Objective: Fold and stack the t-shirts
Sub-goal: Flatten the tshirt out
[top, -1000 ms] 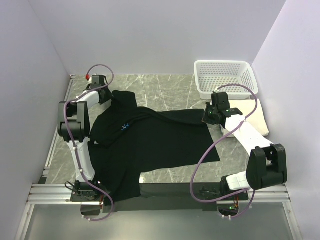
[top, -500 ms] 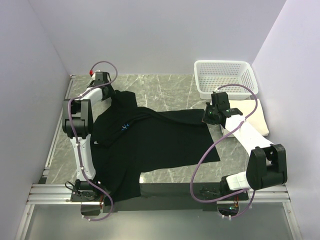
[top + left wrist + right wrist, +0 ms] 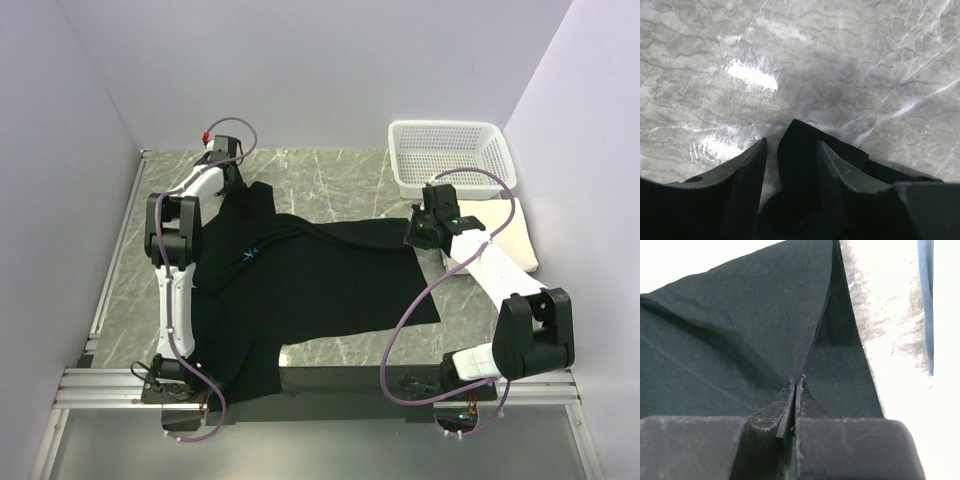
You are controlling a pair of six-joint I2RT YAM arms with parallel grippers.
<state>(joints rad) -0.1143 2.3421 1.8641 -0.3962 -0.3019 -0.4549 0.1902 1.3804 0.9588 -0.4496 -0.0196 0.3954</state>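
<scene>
Pale lilac walls (image 3: 300,70) closed in a grey, marble-patterned table (image 3: 340,175), glossy enough to let cloth slide. The black t-shirt (image 3: 320,280) sprawled across its middle, one end spilling over the near edge. It looked light and limp, best taken at hems and sleeve tips. A white mesh basket (image 3: 445,125) sat at the far right corner, the cream t-shirt (image 3: 510,235) along the right edge. The right gripper (image 3: 420,232) had its jaws pressed together on the black hem. The left gripper (image 3: 232,172), near the far left corner, had its jaws half spread around a sleeve tip — gripping or not, I couldn't tell.

Soft, even overhead light; glare patches on the marble table (image 3: 752,77); right wrist view overexposed at edges.
</scene>
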